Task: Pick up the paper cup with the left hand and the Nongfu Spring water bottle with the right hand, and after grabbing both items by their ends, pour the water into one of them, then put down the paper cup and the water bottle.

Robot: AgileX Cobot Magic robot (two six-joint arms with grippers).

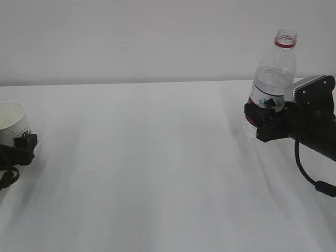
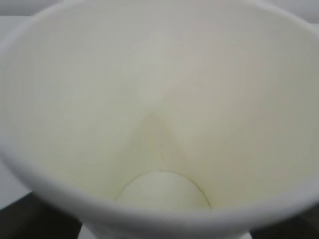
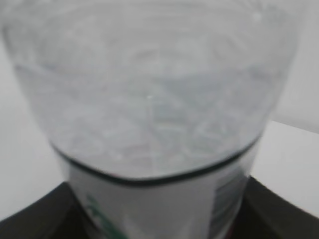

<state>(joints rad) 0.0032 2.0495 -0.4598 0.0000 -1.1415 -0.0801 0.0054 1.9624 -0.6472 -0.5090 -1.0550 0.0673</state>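
The paper cup (image 1: 10,122) stands at the far left edge of the table, open mouth up. In the left wrist view its cream inside (image 2: 159,99) fills the frame down to a pale round floor. My left gripper (image 1: 21,146) is open, its black fingers (image 2: 30,219) wide apart on either side of the cup's base. At the right, the Nongfu Spring water bottle (image 1: 274,73) is upright and uncapped. My right gripper (image 1: 261,119) is shut on its labelled lower part. Close up, the clear body (image 3: 149,99) and white label show between the dark fingers (image 3: 40,219).
The white table (image 1: 157,168) runs between the two arms, against a plain pale wall. A black cable (image 1: 310,176) hangs below the right arm. Black cables trail under the left gripper at the table's left edge.
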